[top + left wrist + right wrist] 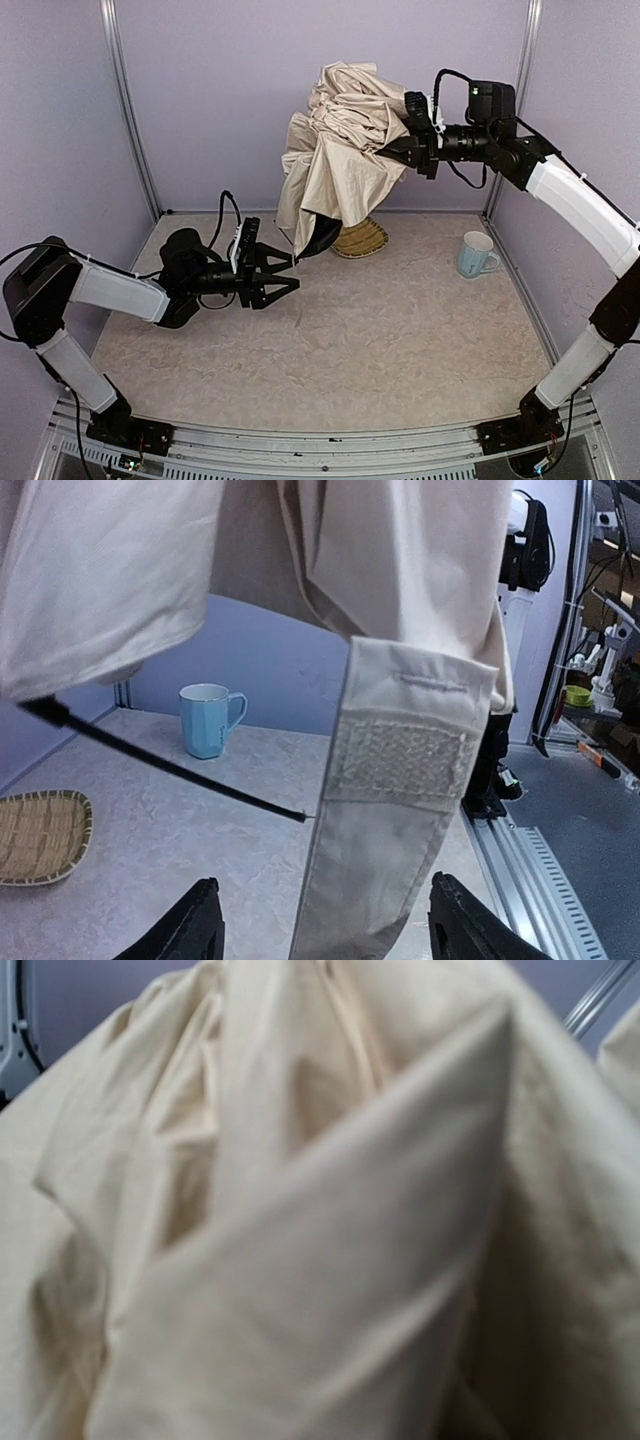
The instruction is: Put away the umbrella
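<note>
The cream-beige umbrella (340, 150) hangs crumpled in the air at the back, above the table. My right gripper (403, 138) holds it from the right, its fingertips buried in the fabric. The right wrist view shows almost only fabric (320, 1210). My left gripper (285, 275) is open, low and just left of the fabric's bottom edge. In the left wrist view the umbrella's closing strap (400, 770), with its velcro patch, hangs between my open fingers (190, 930), untouched. A thin black rib (170, 765) sticks out to the strap's left.
A woven straw basket tray (362, 240) lies on the table behind the hanging umbrella; it also shows in the left wrist view (40, 835). A light blue mug (477, 255) stands at the right by the wall, also seen from the left wrist (207, 720).
</note>
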### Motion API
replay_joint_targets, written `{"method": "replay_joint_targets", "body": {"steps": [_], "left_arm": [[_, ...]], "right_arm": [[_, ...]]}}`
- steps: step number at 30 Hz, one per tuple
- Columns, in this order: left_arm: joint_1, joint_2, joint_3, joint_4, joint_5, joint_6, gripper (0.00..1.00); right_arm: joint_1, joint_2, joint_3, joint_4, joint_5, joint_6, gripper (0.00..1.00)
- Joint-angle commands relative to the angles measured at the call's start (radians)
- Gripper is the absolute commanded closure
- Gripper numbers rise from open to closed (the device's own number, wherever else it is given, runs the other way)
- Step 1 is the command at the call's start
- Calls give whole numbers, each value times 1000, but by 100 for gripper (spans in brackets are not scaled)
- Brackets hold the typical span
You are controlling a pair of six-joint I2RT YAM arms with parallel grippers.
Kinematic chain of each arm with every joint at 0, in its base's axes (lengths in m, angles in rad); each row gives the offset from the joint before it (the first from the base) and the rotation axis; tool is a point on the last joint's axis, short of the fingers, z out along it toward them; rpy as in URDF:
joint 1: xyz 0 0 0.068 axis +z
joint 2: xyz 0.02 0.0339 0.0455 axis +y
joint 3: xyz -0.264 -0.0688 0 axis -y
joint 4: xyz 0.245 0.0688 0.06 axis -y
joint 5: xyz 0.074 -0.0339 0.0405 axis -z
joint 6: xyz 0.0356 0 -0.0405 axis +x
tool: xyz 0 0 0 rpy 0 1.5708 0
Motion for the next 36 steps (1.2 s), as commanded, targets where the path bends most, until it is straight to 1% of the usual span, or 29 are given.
{"method": "replay_joint_targets", "body": {"steps": [1,3,4,6,8,11,15,17,19,21,24,27,31,34,36], "left_arm": [[33,15,-27,192,70,-82,28],[61,1,-80,292,106,-103,22],[79,-5,-97,306,133,-96,20],[113,2,-103,258,177,-56,16],[140,34,-79,164,219,-16,15],[160,101,-12,111,210,-28,19],[126,147,50,133,195,-31,21],[94,166,85,75,186,15,22],[69,189,118,2,172,59,24],[52,217,139,-26,177,64,31],[48,251,151,-3,213,18,33],[44,252,122,76,235,-18,34],[31,259,126,71,228,-17,42],[22,266,131,89,249,-40,43],[20,262,117,97,260,-39,41]], "right_arm": [[11,-14,53,23,-22,-18,100],[11,-15,61,7,-10,-27,100],[11,-13,65,0,-6,-31,100],[11,-11,71,-14,-6,-36,100],[11,-9,77,-27,-7,-40,100],[12,-9,78,-40,4,-43,100],[14,-15,75,-45,15,-45,100],[15,-18,75,-45,17,-45,100],[15,-17,76,-43,17,-44,100],[17,-17,76,-43,21,-49,100],[18,-13,76,-45,29,-51,100],[19,-11,75,-44,33,-51,100],[19,-8,74,-40,31,-49,100],[20,-5,73,-39,36,-46,100],[20,-7,73,-42,47,-45,100]]}}
